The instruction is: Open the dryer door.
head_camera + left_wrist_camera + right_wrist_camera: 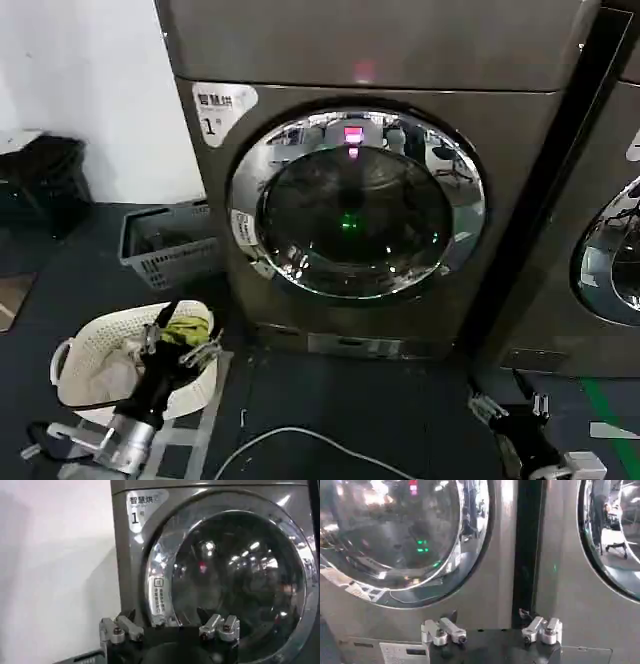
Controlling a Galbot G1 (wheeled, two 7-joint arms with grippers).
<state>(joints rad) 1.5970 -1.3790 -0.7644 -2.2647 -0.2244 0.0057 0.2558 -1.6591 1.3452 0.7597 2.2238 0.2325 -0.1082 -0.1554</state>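
The dryer door (357, 203) sat shut against the dryer (300, 60) marked 1, so both arms hung low and short of it: the left gripper (182, 345) over a white basket (75, 365), the right gripper (510, 408) near the second machine (610, 200), each with fingers spread wide and empty. The dark floor (340, 400) in front carried a white cable (300, 440), with a grey crate (165, 240) by the white wall (90, 80).

A laundry room is suggested: a numbered dryer (400, 200) is set beside a second machine (590, 230), with two laundry baskets (165, 245) placed on the floor left of it.
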